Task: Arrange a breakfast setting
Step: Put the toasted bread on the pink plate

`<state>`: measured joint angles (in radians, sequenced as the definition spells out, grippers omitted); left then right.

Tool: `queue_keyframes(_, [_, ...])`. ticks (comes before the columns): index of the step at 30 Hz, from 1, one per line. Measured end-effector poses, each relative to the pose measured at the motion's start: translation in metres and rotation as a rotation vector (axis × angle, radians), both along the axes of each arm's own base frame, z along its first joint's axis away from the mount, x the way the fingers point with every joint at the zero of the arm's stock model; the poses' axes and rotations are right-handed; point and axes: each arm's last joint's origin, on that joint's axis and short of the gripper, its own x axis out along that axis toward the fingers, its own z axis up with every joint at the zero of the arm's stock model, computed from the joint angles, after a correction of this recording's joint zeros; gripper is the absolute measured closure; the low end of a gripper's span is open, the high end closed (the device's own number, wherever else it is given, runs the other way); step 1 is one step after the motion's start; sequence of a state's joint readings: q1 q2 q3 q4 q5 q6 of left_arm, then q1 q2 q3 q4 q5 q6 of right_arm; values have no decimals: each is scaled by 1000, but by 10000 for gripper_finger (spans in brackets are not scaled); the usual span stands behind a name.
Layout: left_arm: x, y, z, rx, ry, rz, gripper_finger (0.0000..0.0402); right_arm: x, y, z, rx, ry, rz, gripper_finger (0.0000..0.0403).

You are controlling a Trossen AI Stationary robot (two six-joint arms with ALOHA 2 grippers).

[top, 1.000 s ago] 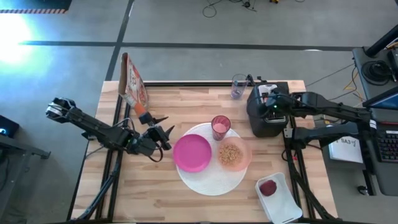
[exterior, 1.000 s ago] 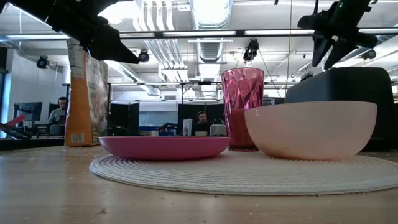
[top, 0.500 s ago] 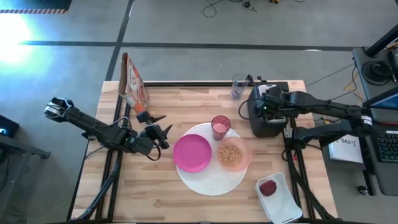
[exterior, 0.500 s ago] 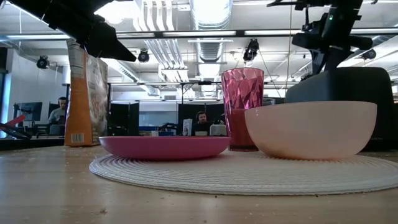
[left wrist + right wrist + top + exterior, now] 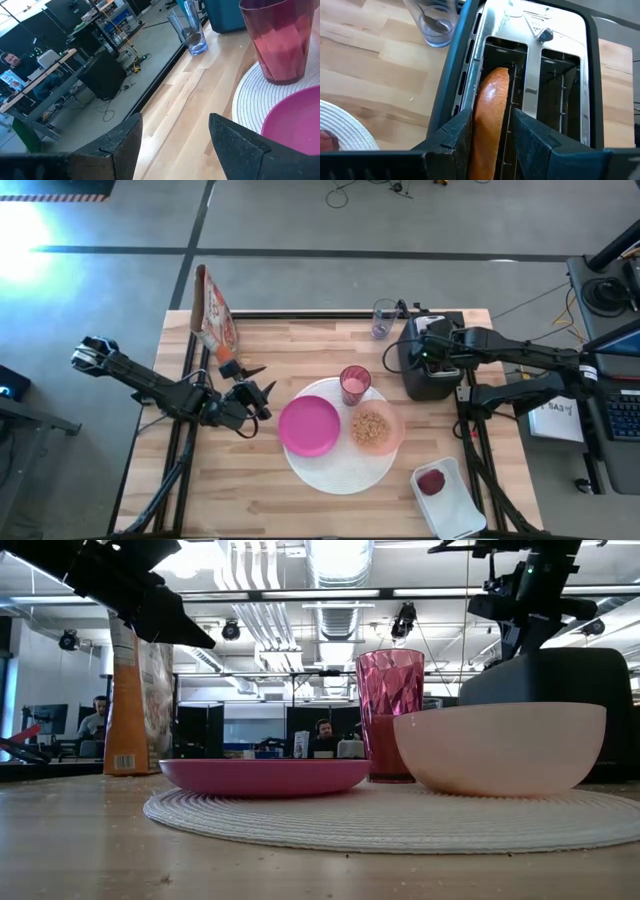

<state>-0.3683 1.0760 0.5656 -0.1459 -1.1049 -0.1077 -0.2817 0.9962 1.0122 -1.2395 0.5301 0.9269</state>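
1. Right gripper [image 5: 490,131] sits over the toaster [image 5: 430,360] at the table's far right corner, fingers flanking the bagel [image 5: 489,112] upright in a slot
2. Left gripper [image 5: 262,392] waits open near the left edge

Bagel [image 5: 489,115] sits half sunk in the toaster [image 5: 530,60] slot, its lower part hidden. Bowl [image 5: 500,745] wall hides the cereal at table height. Tumbler [image 5: 277,42] rim cut off at twelve o'clock.
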Motion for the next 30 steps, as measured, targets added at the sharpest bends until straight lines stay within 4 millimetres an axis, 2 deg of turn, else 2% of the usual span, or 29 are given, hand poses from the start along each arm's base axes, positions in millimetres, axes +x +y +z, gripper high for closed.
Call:
queue_keyframes(6, [-1, 0, 0, -2, -6, 1, 189, -4, 1, -2, 18, 27, -28, 276])
queue_keyframes(15, [-1, 0, 0, -3, -6, 1, 189, 1, 0, -5, 22, 43, -33, 283])
queue_keyframes(30, [-1, 1, 0, -4, -6, 2, 189, 7, -2, -11, 38, 86, -15, 341])
